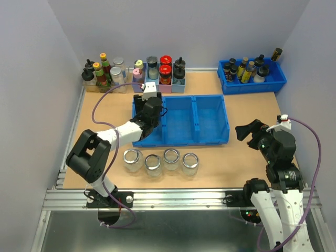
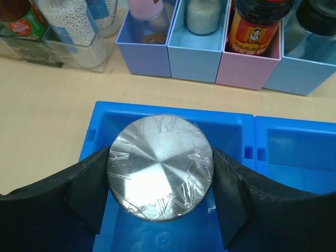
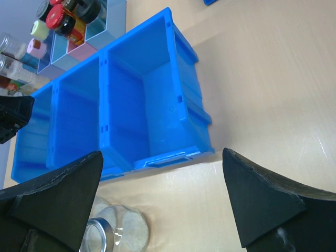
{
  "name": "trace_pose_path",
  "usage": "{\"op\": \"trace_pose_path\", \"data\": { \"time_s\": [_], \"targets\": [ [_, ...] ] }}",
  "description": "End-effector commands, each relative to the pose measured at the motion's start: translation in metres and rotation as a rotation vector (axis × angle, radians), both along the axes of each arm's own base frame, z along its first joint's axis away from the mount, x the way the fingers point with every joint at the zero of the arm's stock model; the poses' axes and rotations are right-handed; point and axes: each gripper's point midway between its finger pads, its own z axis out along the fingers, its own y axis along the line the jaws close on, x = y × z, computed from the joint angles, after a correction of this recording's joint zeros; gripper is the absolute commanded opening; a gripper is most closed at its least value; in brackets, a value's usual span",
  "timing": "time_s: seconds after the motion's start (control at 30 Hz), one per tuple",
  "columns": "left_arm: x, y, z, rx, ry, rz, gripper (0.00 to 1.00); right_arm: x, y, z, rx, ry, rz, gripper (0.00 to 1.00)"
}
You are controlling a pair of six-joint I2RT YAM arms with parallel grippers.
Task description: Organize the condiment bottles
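While left claw [image 2: 160,178] clamps lidded jar [image 2: 157,157], fingers [image 2: 86,191] pressed on both sides of lid, we note jar in left compartment of blue plastic bin [image 1: 181,140]; resting or lifted, cannot tell. Lid round, flat, shiny brushed metal. Four open jars [image 1: 153,164], clear glass with silver rims, in row on wooden table [image 1: 252,144], just near of bin. Right claw [image 3: 161,153] spread wide, holding nothing, near right. Pastel holders [image 1: 157,84] with bottles far; tray of dark bottles [image 1: 252,79] far right.

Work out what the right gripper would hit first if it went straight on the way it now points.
Most likely the blue bin. The open right gripper aims at the wall of the bin's nearest compartment. Depth is unclear, so it could instead meet the table just in front of the bin.
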Motion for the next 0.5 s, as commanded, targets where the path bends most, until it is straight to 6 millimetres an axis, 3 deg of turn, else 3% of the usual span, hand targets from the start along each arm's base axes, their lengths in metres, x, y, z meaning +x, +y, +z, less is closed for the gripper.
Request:
{"op": "trace_pose_path", "data": {
  "time_s": [0.0, 0.2, 0.33, 0.37, 0.47],
  "targets": [
    [0.012, 0.014, 0.023, 0.022, -0.068, 0.101, 0.00, -0.001, 0.001, 0.027, -0.010, -0.080, 0.014, 1.00],
    [0.015, 0.016, 0.027, 0.039, -0.089, 0.118, 0.00, 0.000, 0.001, 0.025, -0.010, -0.071, 0.014, 1.00],
    [0.019, 0.012, 0.016, 0.046, -0.068, 0.110, 0.03, 0.001, 0.001, 0.025, -0.011, -0.071, 0.014, 1.00],
    [0.019, 0.012, 0.013, 0.040, -0.064, 0.112, 0.24, 0.001, 0.001, 0.025, -0.011, -0.069, 0.014, 1.00],
    [0.017, 0.012, 0.011, 0.027, -0.058, 0.113, 0.65, 0.001, 0.001, 0.024, -0.012, -0.065, 0.016, 1.00]
  ]
}}
